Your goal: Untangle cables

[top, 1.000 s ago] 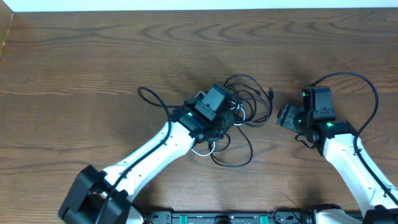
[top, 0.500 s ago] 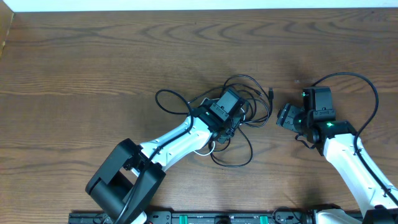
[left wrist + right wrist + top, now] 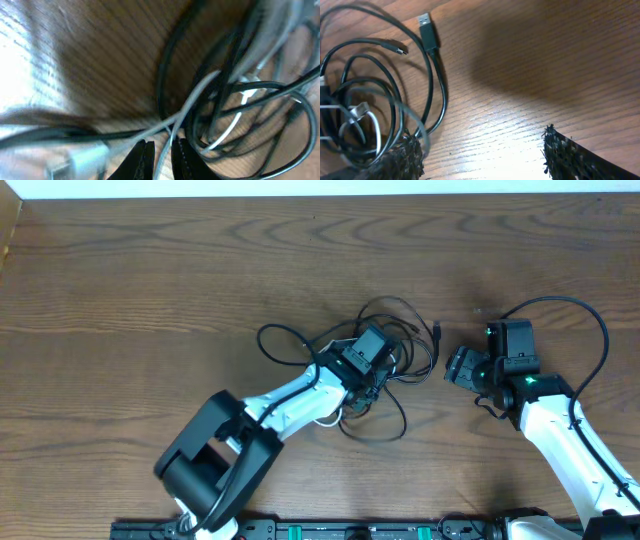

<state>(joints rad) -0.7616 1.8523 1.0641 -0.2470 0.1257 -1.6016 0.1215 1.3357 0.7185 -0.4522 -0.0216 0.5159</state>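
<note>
While you're lining up the next move, note the table holds one knot only. The cables sit mid-table, a bit right of centre. The heap's long axis runs roughly L–R: one black loop sags toward the robot, and the plug ends fan out on the right side.

Your left arm reaches in diagonally from the near-left and is parked right on top of the knot. Its wrist cam shows the left gripper with jaws almost together. A white cable runs straight into the narrow gap, so it looks pinched there. The view is blurry, so treat that grip as likely, not certain.

The right gripper sits just beside the heap on its right, not touching. Its jaws are wide apart w/ nothing between them and its mouth faces the cables.

Key relation: the black strands lie left of the right gripper, and its wrist cam shows the USB plug lying on the wood ahead of the fingers. That makes the right arm the nearer one for the free ends. I'd say it needs a short reach left onto a black strand, then pull L and R apart along that axis. Risk: the whole knot drags along instead of loosening.
</note>
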